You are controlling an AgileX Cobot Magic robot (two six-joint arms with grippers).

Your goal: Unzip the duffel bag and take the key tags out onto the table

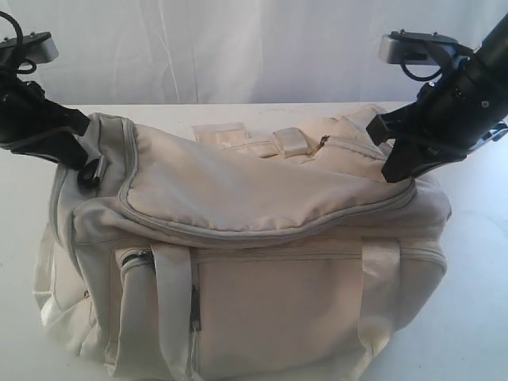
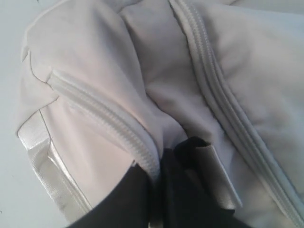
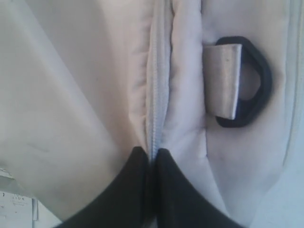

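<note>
Duffel bag [image 1: 262, 238] zipped; left gripper [image 2: 159, 168], right gripper [image 3: 151, 159] each clamped on its seam.

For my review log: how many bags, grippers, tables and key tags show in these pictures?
Duffel bag: 1
Grippers: 2, left gripper and right gripper
Table: 1
Key tags: 0 in view
Total: 4

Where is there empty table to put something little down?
Right of the duffel bag the table is bare out to the picture's edge. Left of the bag there is another bare patch. The middle is crowded: the bag fills it, and the left gripper and right gripper pinch its two ends.
</note>
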